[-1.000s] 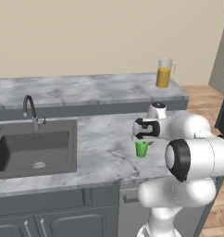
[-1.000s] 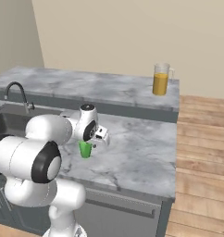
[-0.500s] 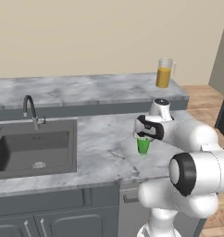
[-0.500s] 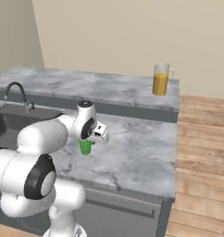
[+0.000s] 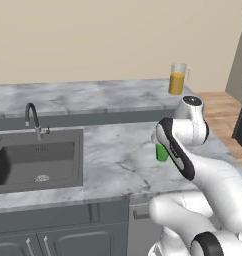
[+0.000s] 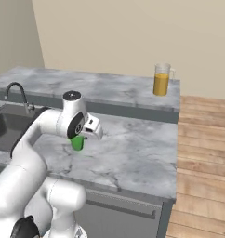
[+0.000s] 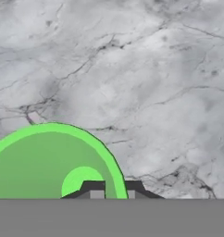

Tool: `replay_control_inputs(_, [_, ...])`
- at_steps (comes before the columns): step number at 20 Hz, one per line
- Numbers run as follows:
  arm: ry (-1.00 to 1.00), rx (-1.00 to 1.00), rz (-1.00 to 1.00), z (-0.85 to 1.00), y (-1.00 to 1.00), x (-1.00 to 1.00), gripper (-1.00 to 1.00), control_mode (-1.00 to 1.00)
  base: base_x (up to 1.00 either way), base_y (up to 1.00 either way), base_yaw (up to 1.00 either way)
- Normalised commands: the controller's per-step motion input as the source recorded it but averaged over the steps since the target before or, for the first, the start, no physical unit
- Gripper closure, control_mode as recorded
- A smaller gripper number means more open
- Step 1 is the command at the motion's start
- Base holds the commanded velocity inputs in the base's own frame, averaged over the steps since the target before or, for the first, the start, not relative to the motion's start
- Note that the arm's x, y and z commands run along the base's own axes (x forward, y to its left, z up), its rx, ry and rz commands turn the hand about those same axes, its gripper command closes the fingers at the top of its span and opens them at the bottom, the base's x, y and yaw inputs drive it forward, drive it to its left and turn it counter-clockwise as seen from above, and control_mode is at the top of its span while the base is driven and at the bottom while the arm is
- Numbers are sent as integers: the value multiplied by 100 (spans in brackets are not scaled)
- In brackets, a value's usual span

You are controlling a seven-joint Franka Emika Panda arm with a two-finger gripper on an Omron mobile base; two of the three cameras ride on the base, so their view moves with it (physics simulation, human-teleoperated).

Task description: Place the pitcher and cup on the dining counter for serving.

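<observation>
Marble ran across both levels of the kitchen: the lower worktop [image 5: 118,150] with its sink [image 5: 35,160] in front, and the raised dining counter [image 6: 86,86] behind it. We saw the pitcher [image 6: 162,80] already standing at the right end of that counter, so we judged half the task done. The cup [image 6: 77,142] was just off the lower worktop, with our gripper [image 7: 112,189] directly over it; the hand view looked straight down into its green mouth. The fingers had closed on its rim. Compared with a second earlier, our elbow had swung forward and lower while the hand stayed above the cup, which had moved up with it.
</observation>
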Motion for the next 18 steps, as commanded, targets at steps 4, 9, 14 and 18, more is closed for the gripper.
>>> replay_control_inputs(4, [-6, 0, 0, 100, 2, -86, 100, -100, 0, 0, 0])
replay_control_inputs(9, [-1, 0, 0, 76, 15, -75, 100, -100, 0, 0, 0])
replay_control_inputs(14, [-20, -7, 5, 18, 18, -78, 100, -100, 0, 0, 0])
replay_control_inputs(18, [0, 0, 0, 0, 0, 0, 100, 100, -76, -36, 2])
